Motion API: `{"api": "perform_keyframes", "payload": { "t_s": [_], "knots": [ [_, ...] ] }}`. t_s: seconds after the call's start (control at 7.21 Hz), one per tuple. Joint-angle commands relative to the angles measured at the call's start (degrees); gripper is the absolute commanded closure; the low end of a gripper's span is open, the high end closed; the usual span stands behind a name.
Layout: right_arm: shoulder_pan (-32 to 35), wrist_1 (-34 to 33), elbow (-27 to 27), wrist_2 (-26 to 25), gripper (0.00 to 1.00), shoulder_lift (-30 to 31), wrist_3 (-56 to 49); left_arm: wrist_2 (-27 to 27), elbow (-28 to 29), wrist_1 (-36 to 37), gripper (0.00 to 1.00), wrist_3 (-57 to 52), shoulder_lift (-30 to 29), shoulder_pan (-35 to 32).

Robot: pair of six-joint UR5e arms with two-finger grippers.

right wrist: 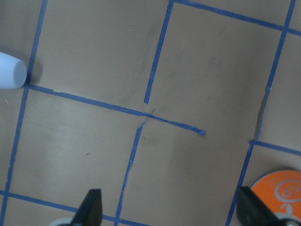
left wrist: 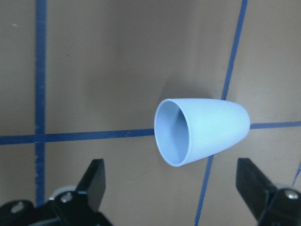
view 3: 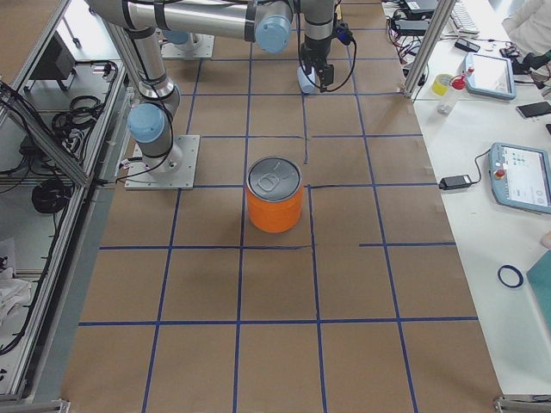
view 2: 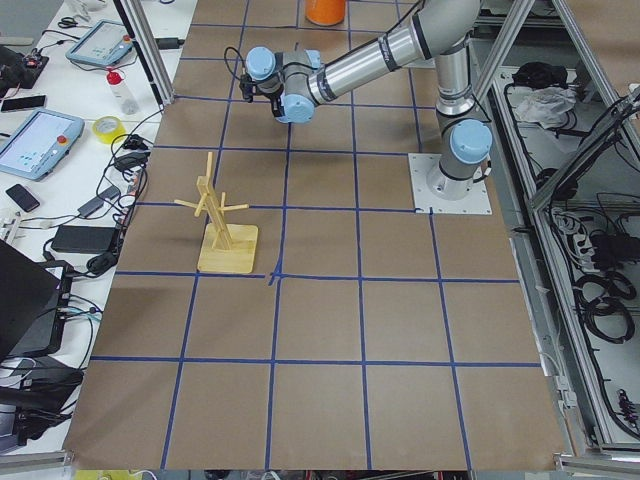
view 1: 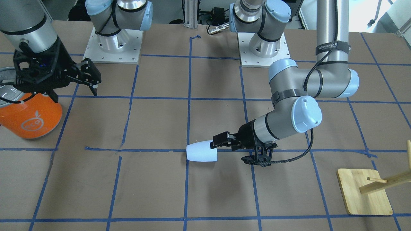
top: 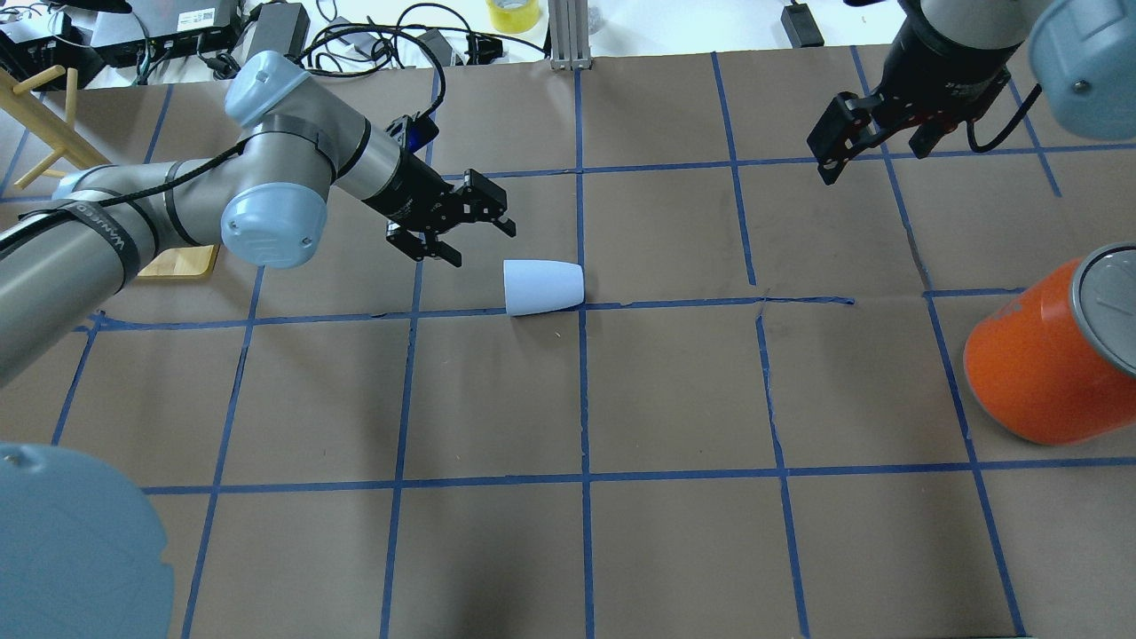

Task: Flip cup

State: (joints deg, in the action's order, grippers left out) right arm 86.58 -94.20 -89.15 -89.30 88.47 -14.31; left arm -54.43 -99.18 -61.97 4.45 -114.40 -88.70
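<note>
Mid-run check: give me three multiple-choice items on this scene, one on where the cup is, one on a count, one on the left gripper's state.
1. Where is the cup?
A) on the wooden stand
B) held up in the air
C) on its side on the table, over a blue tape line

2. How many orange cans are there?
A) none
B) one
C) three

3. The left gripper is:
A) open, beside the cup's mouth
B) shut on the cup
C) shut and empty

Answers:
1. C, the overhead view shows it lying across the tape.
2. B, a single can stands on the robot's right side.
3. A, the left wrist view shows the fingers spread wide, clear of the cup.
</note>
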Motion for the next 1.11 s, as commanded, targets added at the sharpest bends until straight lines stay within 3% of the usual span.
{"api": "perform_keyframes", "payload": {
  "t_s": [0.0,0.28,0.42,0.55,0.69,0.83,0.97],
  "knots": [
    [3.2,1.7,2.1,-0.1,0.00,0.5,10.1,4.8,-1.8,0.7,0.00,-0.1,-1.8,-0.3],
    [5.0,1.8,2.8,1.4,0.00,0.4,21.6,4.7,-3.2,1.4,0.00,-0.8,-2.7,-0.2],
    [5.6,2.4,2.2,1.3,0.00,0.3,20.8,4.7,-3.1,2.4,0.03,-0.7,-3.3,-0.3],
    [5.9,3.1,2.0,1.2,0.00,0.3,20.6,4.2,-3.1,2.7,0.20,-0.8,-3.5,-0.3],
    [5.9,3.1,2.0,0.6,0.00,0.4,19.9,4.2,-3.1,3.2,0.44,-0.9,-4.0,-0.3],
    [5.9,3.1,2.1,0.7,0.00,0.4,20.0,4.9,-3.2,3.4,0.58,-0.8,-4.2,-0.4],
    [6.0,3.1,2.0,1.2,0.00,0.4,19.9,7.0,-3.3,4.7,0.65,-0.7,-4.4,-0.5]
  ]
}}
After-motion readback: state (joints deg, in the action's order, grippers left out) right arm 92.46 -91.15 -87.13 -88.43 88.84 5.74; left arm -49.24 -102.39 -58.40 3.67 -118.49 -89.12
